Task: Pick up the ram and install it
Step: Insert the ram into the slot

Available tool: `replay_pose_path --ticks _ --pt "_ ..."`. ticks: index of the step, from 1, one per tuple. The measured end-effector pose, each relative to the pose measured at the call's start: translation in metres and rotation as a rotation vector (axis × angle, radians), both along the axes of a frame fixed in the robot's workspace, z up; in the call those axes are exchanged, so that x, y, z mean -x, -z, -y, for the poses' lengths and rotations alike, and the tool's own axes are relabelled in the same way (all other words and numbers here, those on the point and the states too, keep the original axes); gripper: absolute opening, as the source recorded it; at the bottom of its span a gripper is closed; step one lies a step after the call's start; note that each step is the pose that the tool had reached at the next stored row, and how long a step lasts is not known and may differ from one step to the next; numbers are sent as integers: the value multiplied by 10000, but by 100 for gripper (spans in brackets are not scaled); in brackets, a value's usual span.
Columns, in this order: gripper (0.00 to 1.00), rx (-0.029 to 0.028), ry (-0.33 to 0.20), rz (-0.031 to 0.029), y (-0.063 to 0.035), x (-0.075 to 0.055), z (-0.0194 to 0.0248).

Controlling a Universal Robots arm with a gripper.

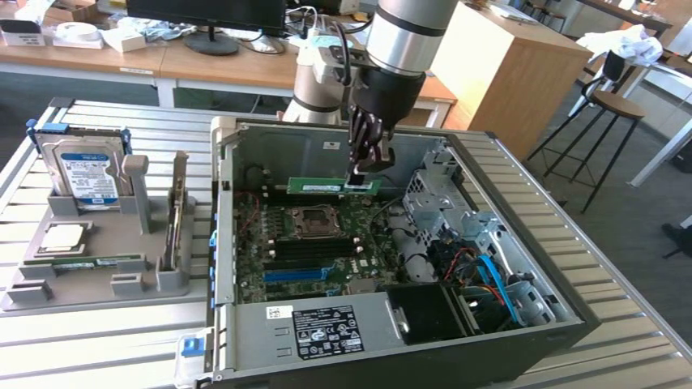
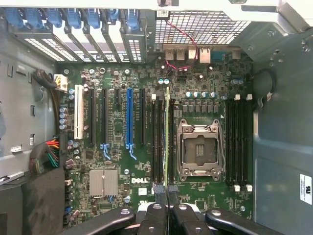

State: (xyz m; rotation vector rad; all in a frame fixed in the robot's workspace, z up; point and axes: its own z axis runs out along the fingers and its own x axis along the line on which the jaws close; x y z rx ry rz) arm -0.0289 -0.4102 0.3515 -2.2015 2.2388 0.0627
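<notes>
Jaws are clamped on one end of the ram (image 1: 319, 187), which is held on edge above the black memory slots (image 2: 157, 142) just beside the CPU socket (image 1: 313, 217).

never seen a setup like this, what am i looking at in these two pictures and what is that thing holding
It is a robot arm with a gripper at its end. One picture comes from a camera standing off the arm. The other comes from a camera on the arm's wrist, looking down into the computer. On the slatted table stands an open computer case with its motherboard exposed. On the exterior view's left is a grey holder with a hard drive, a CPU chip and a second green stick. The gripper is shut on the ram, a thin green memory stick. It grips the stick by one end, over the motherboard. In the wrist view the ram appears edge-on.
</notes>
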Motion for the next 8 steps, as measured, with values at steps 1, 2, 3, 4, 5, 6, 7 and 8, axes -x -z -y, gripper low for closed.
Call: replay_pose_path --ticks 1,2,3,4,5,6,7,8 --pt "11 3 0 -1 10 0 0" --pt "11 3 0 -2 20 0 0" --pt "11 3 0 -1 32 0 0" --pt "11 3 0 -1 44 0 0" --pt "11 3 0 -1 57 0 0" --pt "11 3 0 -2 70 0 0" --pt "11 4 0 -2 84 0 0" --pt "11 3 0 -1 98 0 0"
